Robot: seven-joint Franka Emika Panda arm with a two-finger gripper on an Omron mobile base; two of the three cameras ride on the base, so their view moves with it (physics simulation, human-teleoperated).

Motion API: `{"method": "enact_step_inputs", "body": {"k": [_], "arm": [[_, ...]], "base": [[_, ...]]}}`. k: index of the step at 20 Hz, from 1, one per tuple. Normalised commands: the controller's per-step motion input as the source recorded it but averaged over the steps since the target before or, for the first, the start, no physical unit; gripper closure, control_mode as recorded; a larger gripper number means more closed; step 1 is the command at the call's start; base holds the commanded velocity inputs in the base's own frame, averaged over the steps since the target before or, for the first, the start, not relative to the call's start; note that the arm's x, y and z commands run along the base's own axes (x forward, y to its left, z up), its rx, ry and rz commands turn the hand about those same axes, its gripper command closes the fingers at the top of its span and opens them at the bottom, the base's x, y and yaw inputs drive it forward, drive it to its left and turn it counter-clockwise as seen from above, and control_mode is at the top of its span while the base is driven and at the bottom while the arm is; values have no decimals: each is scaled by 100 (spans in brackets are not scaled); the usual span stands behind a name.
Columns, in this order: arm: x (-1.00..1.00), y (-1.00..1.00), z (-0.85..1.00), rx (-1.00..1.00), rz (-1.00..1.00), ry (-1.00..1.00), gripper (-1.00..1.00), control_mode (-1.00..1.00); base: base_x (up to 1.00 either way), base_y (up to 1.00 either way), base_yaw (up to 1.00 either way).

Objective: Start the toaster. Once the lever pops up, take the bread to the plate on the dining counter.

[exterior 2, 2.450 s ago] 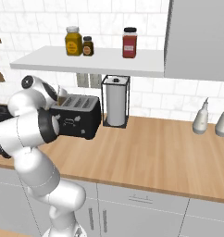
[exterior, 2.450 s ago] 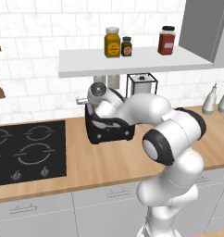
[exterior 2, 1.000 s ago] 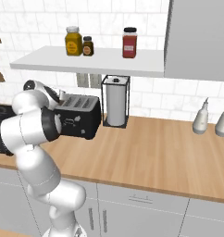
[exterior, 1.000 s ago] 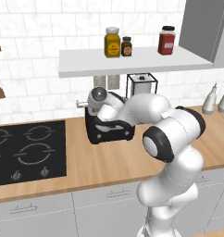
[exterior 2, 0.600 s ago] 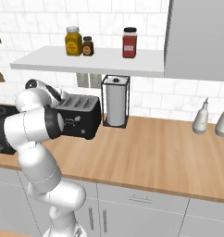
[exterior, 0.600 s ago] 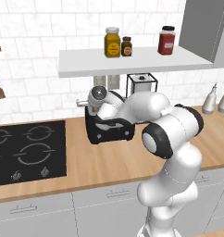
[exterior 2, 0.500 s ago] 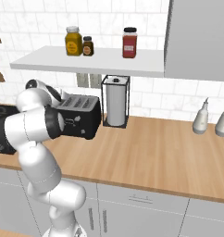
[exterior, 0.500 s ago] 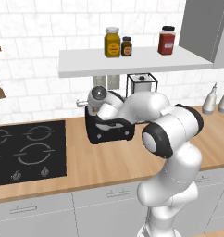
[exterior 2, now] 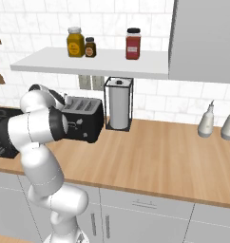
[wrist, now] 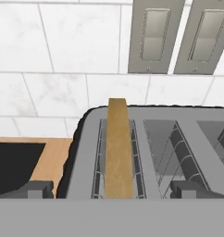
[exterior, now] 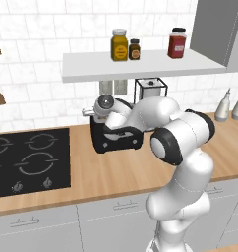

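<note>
Bread (wrist: 119,148) stood on edge in the toaster's (wrist: 146,152) leftmost slot, directly below and ahead of the end effector (wrist: 111,189), its long axis running straight away between the wide-spread fingertips (wrist: 37,189), which gripped nothing.

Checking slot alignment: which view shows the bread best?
Hand view: the bread stands on edge in the toaster's leftmost slot, seen from close above. In both base views the arm hides that slot, so the bread can't be made out.
</note>
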Motion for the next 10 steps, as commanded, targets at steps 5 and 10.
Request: {"method": "enact_step_inputs", "body": {"k": [5,10], "arm": [[0,-13,0,0,1,0,100,-100],[0,-4,0,0,0,0,100,-100]], "base": [[0,0,0],[0,0,0]]}}
